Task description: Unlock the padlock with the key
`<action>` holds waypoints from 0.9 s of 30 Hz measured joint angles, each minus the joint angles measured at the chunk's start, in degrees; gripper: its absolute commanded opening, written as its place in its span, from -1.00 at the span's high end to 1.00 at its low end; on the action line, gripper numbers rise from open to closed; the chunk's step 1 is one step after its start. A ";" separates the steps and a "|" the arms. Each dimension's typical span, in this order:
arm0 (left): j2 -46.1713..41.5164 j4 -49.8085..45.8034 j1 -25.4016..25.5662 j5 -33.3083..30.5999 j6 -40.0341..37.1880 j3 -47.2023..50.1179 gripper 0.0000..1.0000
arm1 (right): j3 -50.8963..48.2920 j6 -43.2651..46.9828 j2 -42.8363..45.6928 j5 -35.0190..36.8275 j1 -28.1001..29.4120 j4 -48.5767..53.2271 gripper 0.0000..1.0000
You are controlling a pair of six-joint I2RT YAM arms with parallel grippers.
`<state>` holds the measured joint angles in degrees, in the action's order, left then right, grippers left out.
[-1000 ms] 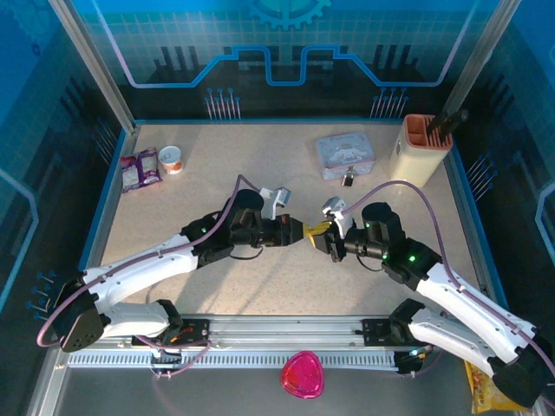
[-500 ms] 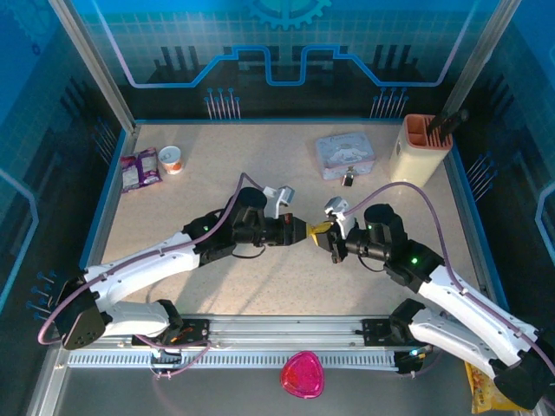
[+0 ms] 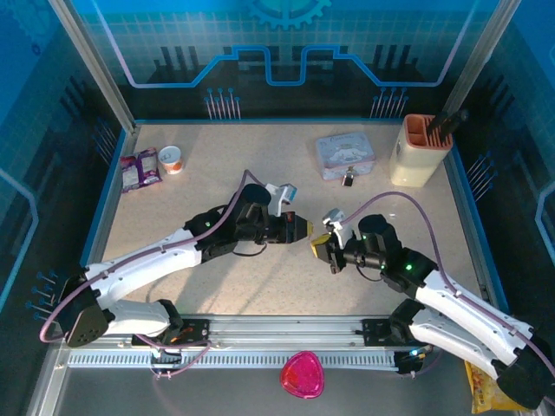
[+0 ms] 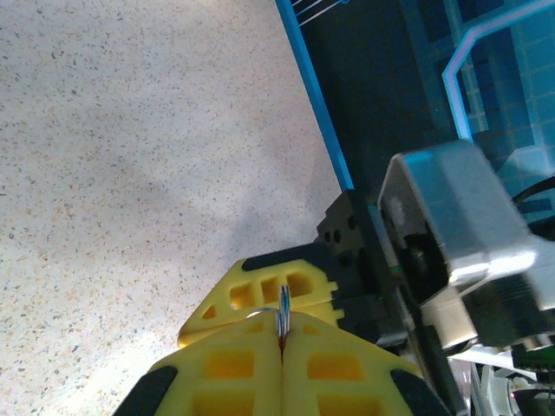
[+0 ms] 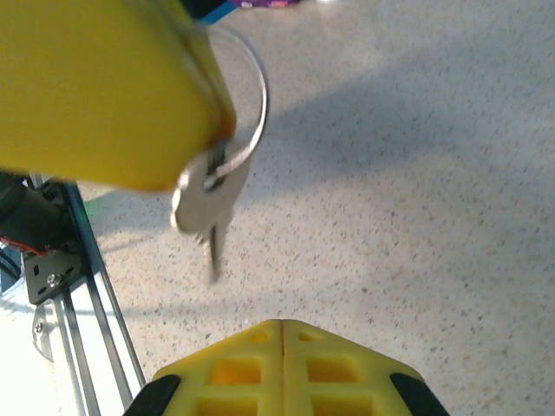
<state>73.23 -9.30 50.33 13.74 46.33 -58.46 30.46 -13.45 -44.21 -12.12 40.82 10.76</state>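
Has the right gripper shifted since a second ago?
Yes. The right gripper has dropped a little, closer to the table top.

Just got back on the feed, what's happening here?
The left claw is shut on the ring, with the key dangling from it. The right claw faces it, shut and empty, with a gap between them. The padlock lies untouched beside the tin at the far side.

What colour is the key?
Silvery metal; the key shows best in the right wrist view.
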 measured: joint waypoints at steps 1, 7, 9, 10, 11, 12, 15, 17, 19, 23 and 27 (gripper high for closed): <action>0.37 0.00 0.00 0.00 -0.02 -0.02 0.99 | -0.57 -0.37 0.44 0.37 0.24 0.04 0.92; 1.05 -1.60 0.00 0.00 -0.20 -0.09 1.00 | -1.51 -0.57 6.54 5.38 0.79 0.15 0.48; 1.05 -1.88 0.00 0.02 -0.20 -0.26 1.00 | -1.90 -0.33 9.03 6.21 0.76 -0.17 0.39; 1.05 -1.88 0.00 0.04 -0.20 -0.33 1.00 | -2.27 0.17 10.27 6.27 0.79 -0.61 0.34; 1.05 -1.86 0.00 0.04 -0.20 -0.33 1.00 | -2.60 0.42 11.10 6.16 0.79 -1.09 0.31; 1.05 -1.99 0.00 0.04 -0.20 -0.33 1.00 | -2.91 0.72 11.85 6.14 0.81 -1.64 0.28; 1.05 -2.10 0.00 0.09 -0.17 -0.33 1.00 | -3.45 1.79 12.44 5.95 0.83 -2.89 0.18; 1.05 -2.10 0.00 0.26 -0.17 -0.33 1.00 | -3.50 2.51 12.31 5.88 0.94 -3.41 0.17; 1.05 -2.25 0.00 0.57 -0.17 -0.33 1.00 | -3.61 3.26 11.82 5.73 1.18 -4.59 0.17; 1.05 -2.80 0.11 1.14 -0.17 -0.35 1.00 | -4.26 5.31 10.69 5.70 1.97 -7.30 0.20; 1.05 -3.52 0.11 1.27 -0.17 -0.35 1.00 | -5.53 8.00 10.21 5.75 3.17 -10.12 0.20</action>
<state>74.28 -12.82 50.43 15.00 46.15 -58.81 24.93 -5.45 -34.00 -6.37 43.99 0.64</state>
